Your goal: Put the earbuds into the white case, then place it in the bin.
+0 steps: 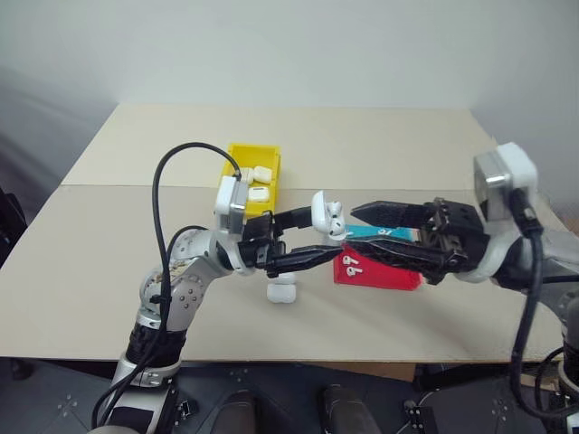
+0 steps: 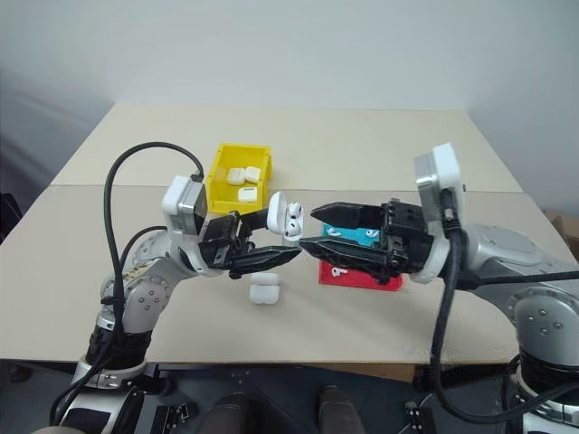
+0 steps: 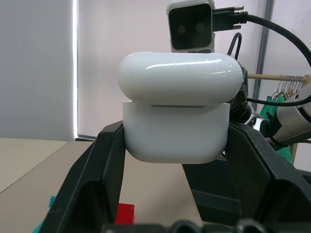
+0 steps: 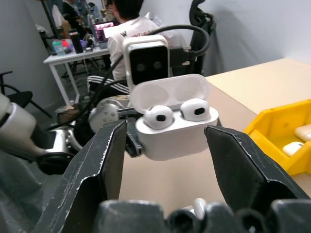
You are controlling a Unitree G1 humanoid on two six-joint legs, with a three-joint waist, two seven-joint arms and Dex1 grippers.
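Note:
My left gripper [image 1: 318,233] is shut on the white case [image 1: 326,215], holding it up over the middle of the table. Its lid stands open in the right wrist view, and two earbuds [image 4: 158,116] sit in its wells. My right gripper [image 1: 353,231] faces it from the right, open. Its fingertips stop just short of the case [image 4: 172,133]. The left wrist view shows the case [image 3: 175,116] from the hinge side. The yellow bin [image 1: 237,158] stands behind my left hand with several white cases inside.
Below the grippers a red tray [image 1: 380,276] holds two loose earbuds [image 1: 350,264], and a teal tray [image 1: 375,232] lies just behind it. Another white case [image 1: 281,291] sits on the table under my left gripper. A person [image 4: 131,29] sits at a desk in the background.

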